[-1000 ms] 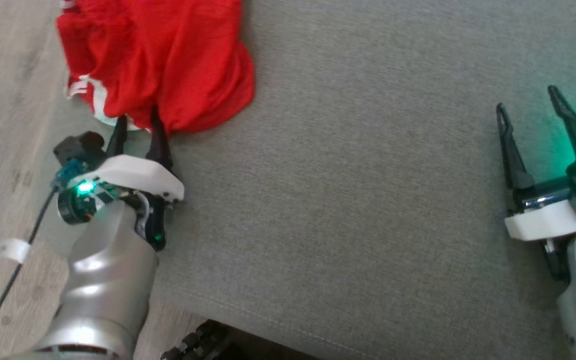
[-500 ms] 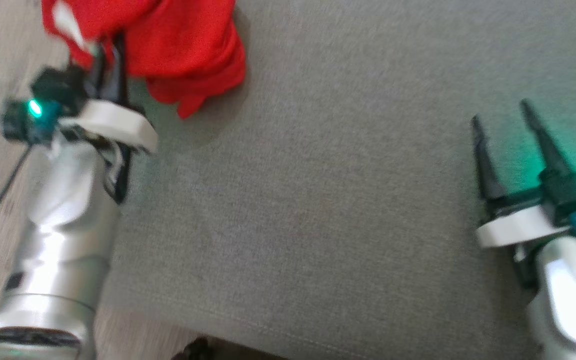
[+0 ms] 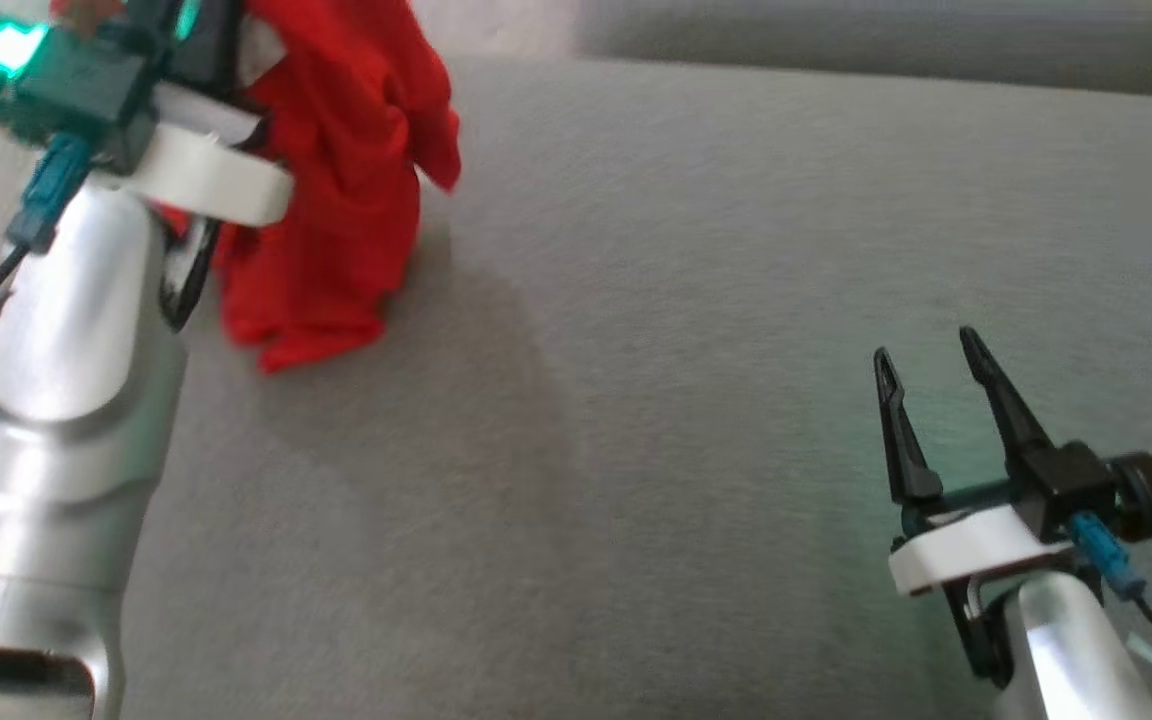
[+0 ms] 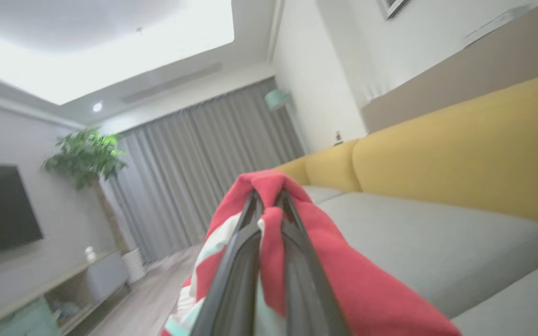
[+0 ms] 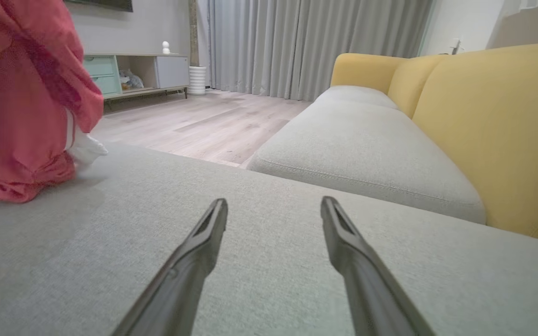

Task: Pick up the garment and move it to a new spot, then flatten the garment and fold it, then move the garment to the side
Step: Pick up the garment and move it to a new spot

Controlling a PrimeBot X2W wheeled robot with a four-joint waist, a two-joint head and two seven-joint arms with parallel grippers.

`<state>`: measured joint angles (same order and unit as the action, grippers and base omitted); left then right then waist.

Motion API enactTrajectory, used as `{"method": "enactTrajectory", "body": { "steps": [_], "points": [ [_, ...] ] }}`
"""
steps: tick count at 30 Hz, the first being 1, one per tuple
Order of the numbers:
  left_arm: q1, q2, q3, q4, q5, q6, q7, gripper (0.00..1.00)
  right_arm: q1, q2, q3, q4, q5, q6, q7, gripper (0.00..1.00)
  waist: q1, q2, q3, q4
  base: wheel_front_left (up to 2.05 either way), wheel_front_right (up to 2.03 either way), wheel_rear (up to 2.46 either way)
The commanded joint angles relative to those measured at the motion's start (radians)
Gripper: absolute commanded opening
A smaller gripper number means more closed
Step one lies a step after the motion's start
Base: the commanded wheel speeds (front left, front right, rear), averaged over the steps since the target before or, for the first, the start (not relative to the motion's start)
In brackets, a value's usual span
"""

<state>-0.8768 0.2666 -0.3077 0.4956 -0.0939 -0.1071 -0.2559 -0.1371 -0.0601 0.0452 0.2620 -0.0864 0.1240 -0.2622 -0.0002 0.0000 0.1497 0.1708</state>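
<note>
Left gripper (image 4: 267,198) clamped on red garment (image 3: 336,200); cloth hangs off its fingertips, lower end resting on grey cushion (image 3: 686,350). Right gripper (image 3: 924,348) spread wide, empty, well apart from it.

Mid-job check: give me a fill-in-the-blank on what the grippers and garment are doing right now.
The left gripper is shut on the ____ garment.
The right gripper hovers over the grey cushion with its jaws ____.
The sofa backrest is ____.
Missing words: red; open; yellow.
</note>
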Motion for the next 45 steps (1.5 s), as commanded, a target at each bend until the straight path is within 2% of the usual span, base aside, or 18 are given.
{"method": "enactTrajectory", "body": {
  "steps": [1,9,14,18,23,24,25,27,33,35,38,43,44,45],
  "points": [
    [-0.101,0.030,0.002,-0.076,-0.002,-0.009,0.007,0.00,0.001,0.009,0.027,-0.031,0.033,0.007,0.000,1.00,0.0002,0.0000,-0.103,-0.133,0.00,0.00,0.00],
    [-0.184,-0.017,-0.071,-0.167,-0.043,-0.019,0.014,0.00,0.020,0.010,0.038,-0.037,0.090,0.007,0.000,1.00,0.0002,0.0000,-0.127,-0.260,0.00,0.00,0.00],
    [-0.200,-0.057,-0.121,-0.167,-0.030,-0.019,0.003,0.00,0.016,0.010,0.021,-0.044,0.106,0.007,0.000,1.00,0.0002,0.0000,-0.098,-0.310,0.00,0.00,0.00],
    [-0.117,-0.109,-0.179,-0.112,-0.057,-0.020,-0.002,0.00,0.012,0.010,0.014,-0.044,0.111,0.007,0.000,1.00,0.0002,0.0000,-0.061,-0.321,0.00,0.00,0.00],
    [0.071,-0.184,-0.288,-0.023,-0.094,-0.022,-0.005,0.01,0.005,0.010,0.012,-0.040,0.119,0.007,0.000,1.00,0.0002,0.0000,-0.018,-0.310,0.00,0.00,0.00],
    [0.115,-0.193,-0.309,-0.004,-0.103,-0.022,-0.005,0.69,0.002,0.010,0.013,-0.039,0.119,0.007,0.000,1.00,0.0002,0.0000,-0.013,-0.308,0.00,0.00,0.00],
    [0.152,-0.199,-0.330,0.011,-0.104,-0.022,-0.005,1.00,-0.001,0.010,0.014,-0.038,0.120,0.007,0.000,1.00,0.0002,0.0000,-0.008,-0.305,0.00,0.00,0.00],
    [0.212,-0.205,-0.350,0.035,-0.094,-0.006,-0.006,1.00,-0.008,0.010,0.013,-0.037,0.119,0.007,0.000,1.00,0.0002,0.0000,-0.003,-0.299,0.00,0.00,0.00],
    [0.328,-0.204,-0.287,0.032,-0.064,0.145,-0.006,1.00,0.002,0.010,-0.015,-0.033,0.104,0.007,0.000,1.00,0.0002,0.0000,-0.021,-0.246,0.00,0.00,0.00],
    [0.352,-0.191,-0.271,0.062,-0.052,0.182,-0.006,1.00,0.011,0.010,-0.018,-0.029,0.101,0.007,0.000,1.00,0.0002,0.0000,-0.031,-0.226,0.00,0.00,0.00],
    [0.356,-0.190,-0.245,0.190,-0.076,0.207,0.025,1.00,0.020,0.010,-0.009,-0.026,0.097,0.007,0.000,1.00,0.0002,0.0000,-0.037,-0.207,0.00,0.00,0.00],
    [0.308,-0.207,-0.211,0.369,-0.175,0.163,0.142,1.00,0.019,0.010,0.001,-0.023,0.092,0.007,0.000,1.00,0.0002,0.0000,-0.035,-0.196,0.00,0.00,0.00],
    [0.294,-0.208,-0.211,0.390,-0.181,0.156,0.136,0.36,0.019,0.010,0.003,-0.023,0.090,0.007,0.000,1.00,0.0002,0.0000,-0.035,-0.195,0.00,0.00,0.00],
    [0.281,-0.209,-0.214,0.404,-0.181,0.148,0.120,0.00,0.019,0.010,0.003,-0.022,0.089,0.007,0.000,1.00,0.0002,0.0000,-0.037,-0.194,0.00,0.00,0.00]
  ]
}}
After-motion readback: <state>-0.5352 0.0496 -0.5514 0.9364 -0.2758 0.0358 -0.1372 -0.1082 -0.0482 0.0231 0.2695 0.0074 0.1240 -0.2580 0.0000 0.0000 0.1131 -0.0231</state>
